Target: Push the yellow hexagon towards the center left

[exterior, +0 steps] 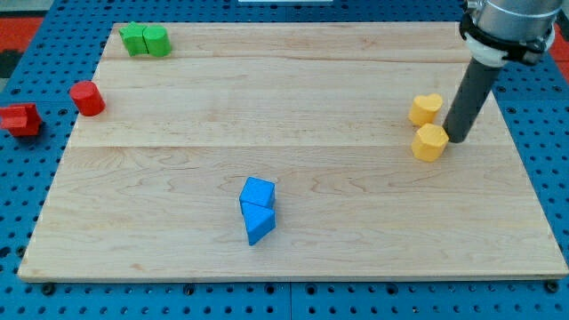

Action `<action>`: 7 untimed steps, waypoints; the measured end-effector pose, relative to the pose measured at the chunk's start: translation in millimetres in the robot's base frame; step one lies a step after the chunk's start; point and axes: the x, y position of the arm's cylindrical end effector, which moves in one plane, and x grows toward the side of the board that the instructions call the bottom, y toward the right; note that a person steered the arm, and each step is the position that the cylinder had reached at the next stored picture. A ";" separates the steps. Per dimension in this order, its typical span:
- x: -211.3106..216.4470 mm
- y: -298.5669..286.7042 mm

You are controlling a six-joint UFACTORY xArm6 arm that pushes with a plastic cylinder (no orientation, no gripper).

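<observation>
The yellow hexagon lies on the wooden board at the view's right. My tip stands just to its right, touching or nearly touching its right side. A second yellow block, heart-like in shape, lies just above the hexagon, a little apart from it and to the left of the rod.
Two blue blocks lie together at the bottom middle. Two green blocks sit at the top left corner. A red cylinder stands at the board's left edge and another red block lies off the board on the blue pegboard.
</observation>
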 end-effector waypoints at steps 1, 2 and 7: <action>18.2 4.7; 32.2 15.2; -9.5 -83.7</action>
